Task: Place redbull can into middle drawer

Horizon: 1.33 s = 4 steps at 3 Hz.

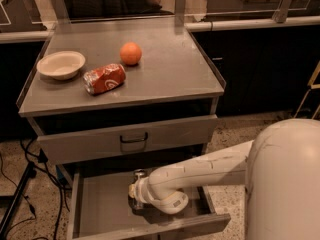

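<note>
The middle drawer (102,204) is pulled out at the bottom of the cabinet, and its grey floor shows on the left. The redbull can (138,174) is held in my gripper inside it near the middle; only its shiny top and a bit of its side show. My gripper (136,193) is down in the drawer closed around the can, at the end of my white arm, which reaches in from the right. The wrist hides most of the can's body.
On the cabinet top (175,79) are a white bowl (61,64), a red-orange soda can (104,78) lying on its side, and an orange (130,53). The upper drawer front with a dark handle (133,137) is closed above my arm. Cables (20,184) lie on the floor at the left.
</note>
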Each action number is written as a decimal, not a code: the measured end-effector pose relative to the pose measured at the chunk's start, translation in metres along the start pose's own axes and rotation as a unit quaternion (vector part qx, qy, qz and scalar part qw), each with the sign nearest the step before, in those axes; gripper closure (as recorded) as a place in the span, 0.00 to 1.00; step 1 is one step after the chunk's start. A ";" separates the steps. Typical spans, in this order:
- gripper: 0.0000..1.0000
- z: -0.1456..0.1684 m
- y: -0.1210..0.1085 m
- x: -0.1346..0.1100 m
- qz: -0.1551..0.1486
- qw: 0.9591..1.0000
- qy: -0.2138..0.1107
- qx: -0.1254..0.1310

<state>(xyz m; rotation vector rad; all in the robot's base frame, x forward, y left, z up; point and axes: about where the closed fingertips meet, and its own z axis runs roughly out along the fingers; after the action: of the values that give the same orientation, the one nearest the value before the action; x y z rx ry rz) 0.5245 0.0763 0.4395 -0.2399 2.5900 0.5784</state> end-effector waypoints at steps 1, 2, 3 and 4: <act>1.00 0.013 0.000 0.006 0.004 1.000 0.015 -0.005; 1.00 0.023 0.001 0.018 0.012 0.999 0.029 -0.013; 1.00 0.023 0.001 0.019 0.012 0.999 0.030 -0.013; 1.00 0.028 0.002 0.020 0.009 0.999 0.041 -0.015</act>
<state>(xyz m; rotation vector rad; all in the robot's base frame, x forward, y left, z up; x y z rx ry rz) 0.5178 0.0892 0.4086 -0.2545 2.6677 0.6269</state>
